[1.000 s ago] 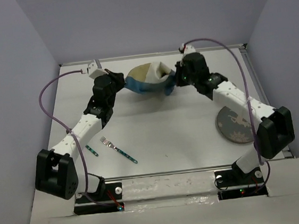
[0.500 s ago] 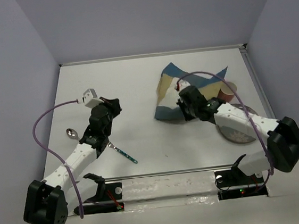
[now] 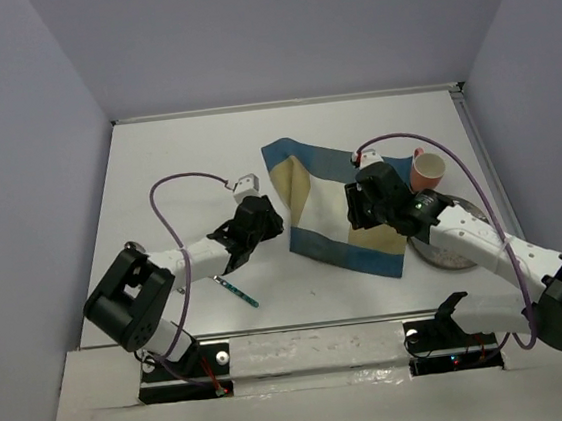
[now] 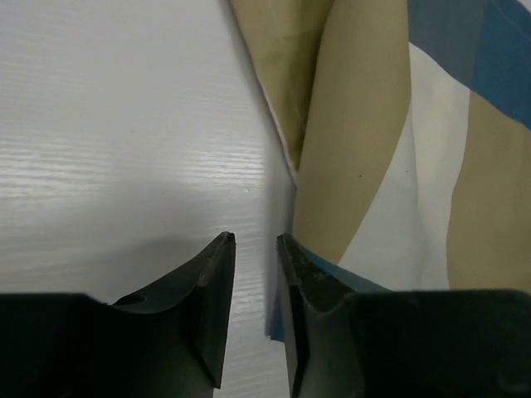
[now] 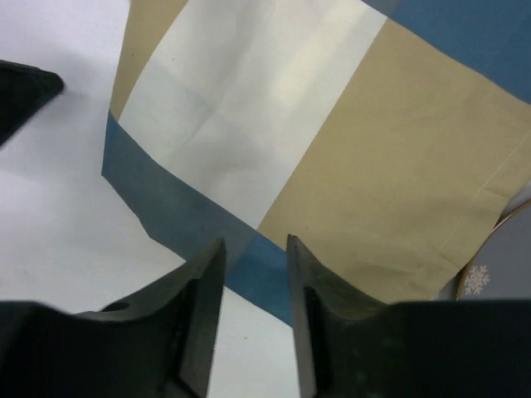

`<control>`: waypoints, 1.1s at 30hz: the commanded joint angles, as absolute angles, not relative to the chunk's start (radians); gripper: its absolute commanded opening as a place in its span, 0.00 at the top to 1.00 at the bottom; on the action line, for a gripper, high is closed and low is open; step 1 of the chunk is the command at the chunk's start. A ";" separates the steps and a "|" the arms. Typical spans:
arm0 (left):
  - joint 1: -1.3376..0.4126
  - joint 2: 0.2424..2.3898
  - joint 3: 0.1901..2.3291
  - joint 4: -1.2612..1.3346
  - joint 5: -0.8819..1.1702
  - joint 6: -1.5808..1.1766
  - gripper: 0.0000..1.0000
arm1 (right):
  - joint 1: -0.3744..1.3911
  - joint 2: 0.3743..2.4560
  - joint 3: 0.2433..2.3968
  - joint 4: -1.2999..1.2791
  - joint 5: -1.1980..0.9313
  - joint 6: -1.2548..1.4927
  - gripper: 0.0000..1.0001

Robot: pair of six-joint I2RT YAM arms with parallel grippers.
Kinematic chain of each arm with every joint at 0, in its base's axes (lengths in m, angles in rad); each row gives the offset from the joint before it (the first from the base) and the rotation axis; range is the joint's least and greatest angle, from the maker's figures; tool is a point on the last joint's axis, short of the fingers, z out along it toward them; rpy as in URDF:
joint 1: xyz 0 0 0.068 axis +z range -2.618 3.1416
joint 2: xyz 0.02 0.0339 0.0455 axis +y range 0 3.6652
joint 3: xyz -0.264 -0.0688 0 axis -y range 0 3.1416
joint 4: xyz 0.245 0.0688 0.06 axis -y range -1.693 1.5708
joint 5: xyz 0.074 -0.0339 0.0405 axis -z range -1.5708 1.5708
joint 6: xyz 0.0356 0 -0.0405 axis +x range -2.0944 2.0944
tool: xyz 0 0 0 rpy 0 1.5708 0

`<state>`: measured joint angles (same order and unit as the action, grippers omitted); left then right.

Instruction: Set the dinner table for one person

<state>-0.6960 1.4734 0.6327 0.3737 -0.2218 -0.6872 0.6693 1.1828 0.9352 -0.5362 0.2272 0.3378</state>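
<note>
The tabletop [image 3: 184, 150] spreads under everything. Your left jaws at the 9 o'clock edge of the placemat [image 3: 337, 215] and your right jaws above its 3 o'clock half stand slightly spread and empty, I think because you have let go of the cloth.

Dinner table [image 3: 185, 160], large flat white rectangular top: matt, smooth w/ faint fine grain lines. Blue, tan & white checked placemat [image 3: 316, 207]: woven cloth, matt, creased, stitched hem. Dark grey round plate [image 5: 498, 278]: smooth, slight sheen. Left gripper [image 4: 253, 249] fingers [image 4: 211, 298]: black matt plastic.
</note>
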 commanded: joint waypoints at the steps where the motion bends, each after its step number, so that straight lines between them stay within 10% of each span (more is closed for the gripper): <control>1: -0.755 1.549 0.703 0.402 -0.204 -0.666 0.52 | 0.670 1.183 0.921 -0.525 0.288 0.399 0.55; 8: -0.750 1.649 0.762 0.528 -0.170 -0.640 0.30 | 0.643 1.183 0.798 -0.448 0.243 0.479 0.45; 22: -0.621 1.809 0.927 0.508 -0.221 -0.655 0.51 | 0.634 1.404 0.756 -0.230 0.153 0.520 0.47; 33: -0.594 1.709 0.773 0.664 -0.302 -0.713 0.33 | 0.600 1.477 0.746 -0.196 0.159 0.495 0.50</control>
<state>-0.6079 1.7691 0.7959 0.5499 -0.2420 -0.6918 0.6182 1.4784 0.7509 -0.2573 0.1547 0.5014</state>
